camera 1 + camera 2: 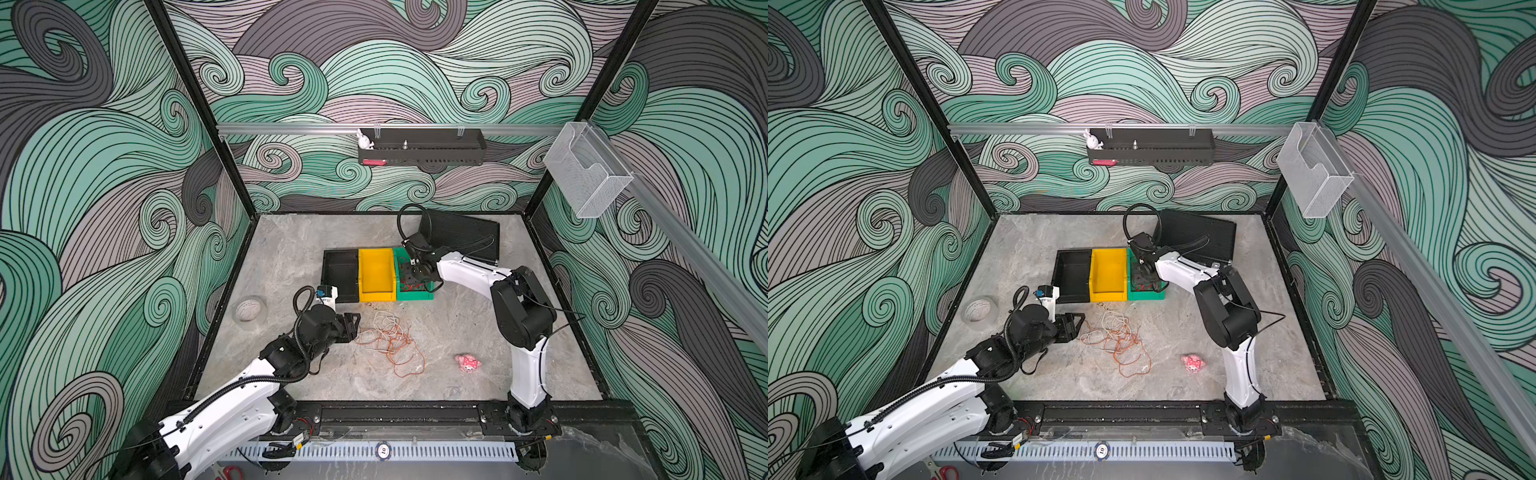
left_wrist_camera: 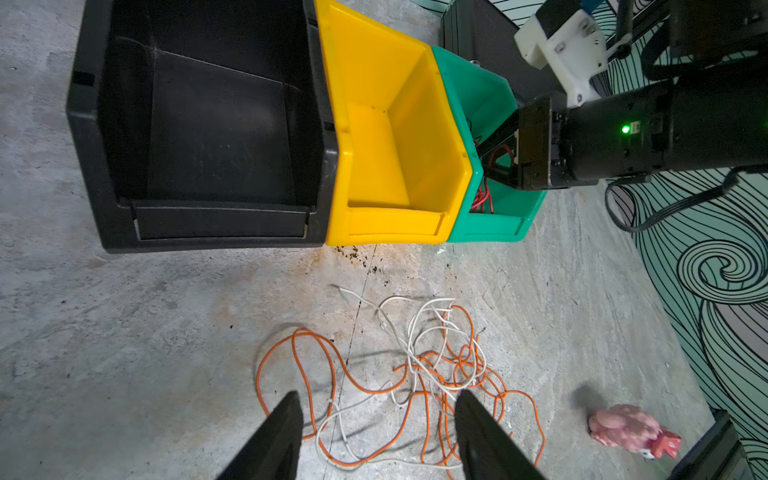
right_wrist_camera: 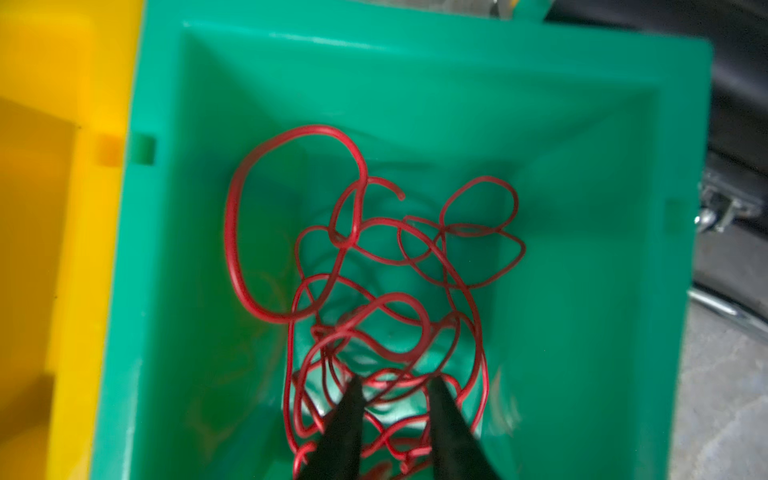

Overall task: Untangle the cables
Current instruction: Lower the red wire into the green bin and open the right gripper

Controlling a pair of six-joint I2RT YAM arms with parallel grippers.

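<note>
Left gripper (image 2: pixel 378 395): fingers partly open, holding nothing, raised by orange and white cables (image 1: pixel 390 338), on side nearest left edge. Those lie in loose messy pile, mid worktop (image 1: pixel 291 257), toward front edge. Red cable (image 3: pixel 390 296) lies curled inside green bin (image 3: pixel 582 208), right end of bin row (image 1: pixel 376 270), nearer back edge. Right gripper (image 3: pixel 395 380) down in green bin, fingers a little apart, not pinching, red loops under them.
</note>
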